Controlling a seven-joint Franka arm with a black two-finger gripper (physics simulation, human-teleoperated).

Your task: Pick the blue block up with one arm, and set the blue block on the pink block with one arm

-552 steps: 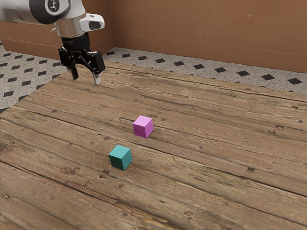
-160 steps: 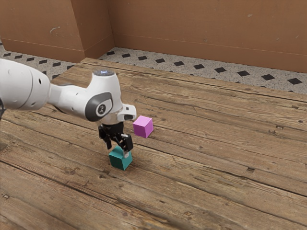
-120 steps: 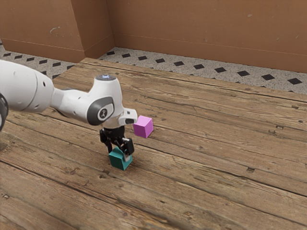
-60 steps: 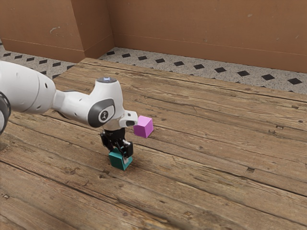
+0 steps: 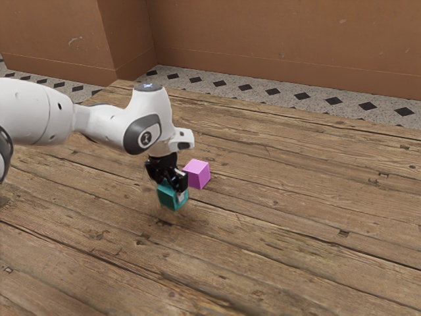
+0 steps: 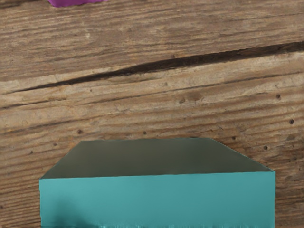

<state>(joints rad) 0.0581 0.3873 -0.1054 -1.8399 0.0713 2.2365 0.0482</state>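
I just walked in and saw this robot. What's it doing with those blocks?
The robot's claw is shut on the blue block, holding it just above the wooden table. The pink block sits on the table close beside it. The blue block isn't on the pink one yet.

The table (image 5: pixel 309 197) is weathered, knotty wood with cracked grain; the blue block (image 5: pixel 168 197) and pink block (image 5: pixel 198 174) look smooth and matt

Even light; soft shadow under blue block (image 5: pixel 172 196).
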